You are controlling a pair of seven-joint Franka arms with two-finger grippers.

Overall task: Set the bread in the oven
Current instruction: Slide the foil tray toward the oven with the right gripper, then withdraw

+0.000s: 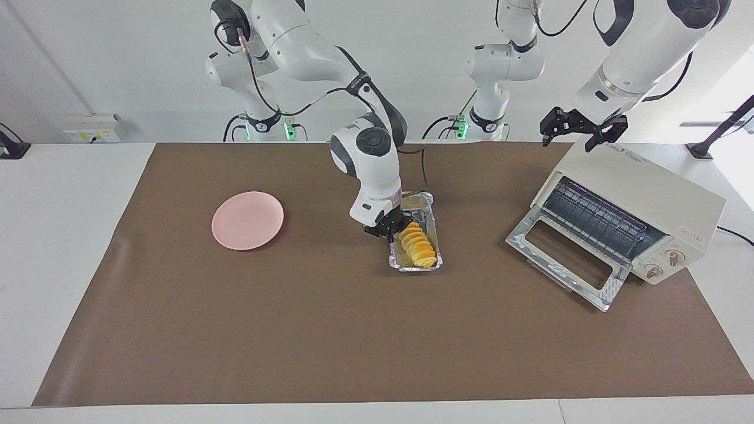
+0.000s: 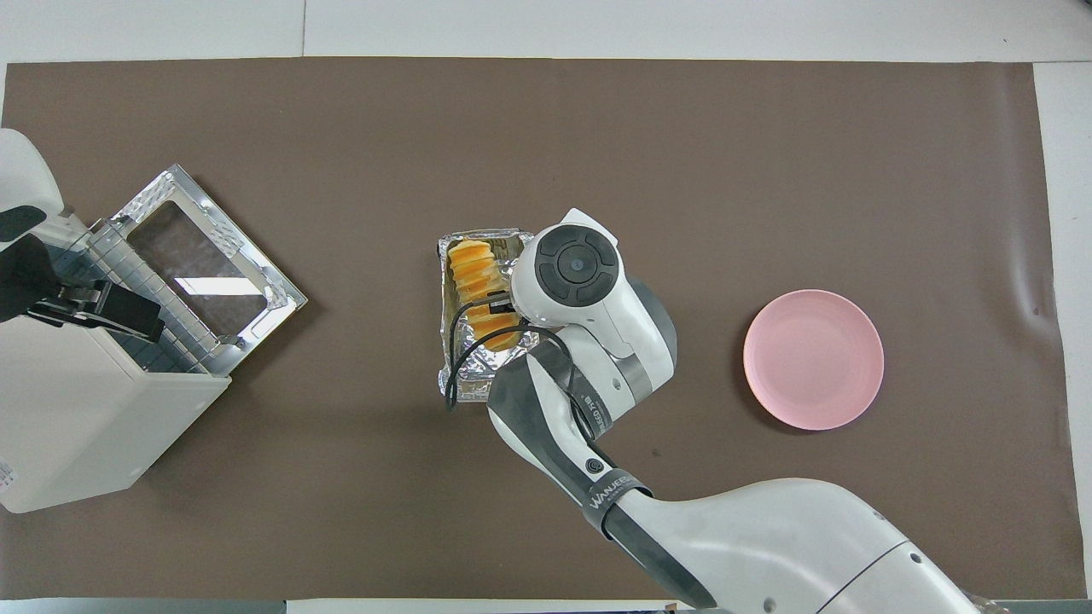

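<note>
A brown mat covers the white surface [image 1: 365, 353], and on it the boxy cream-white toaster oven [image 1: 642, 200] stands toward the left arm's end with its glass door already dropped open, while the small ridged golden-yellow bread [image 1: 418, 244] still lies in the crinkled silver foil tray [image 1: 433, 206], at about nine o'clock from the oven in the facing view. So opening looks done; grasping, carrying and placing are left. The right tool [image 1: 392, 231] is down at the bread's end nearer the robots, apparently touching it, though I cannot tell its finger state; the left tool [image 1: 580, 134] waits over the oven's top, fingers apart and holding nothing.
</note>
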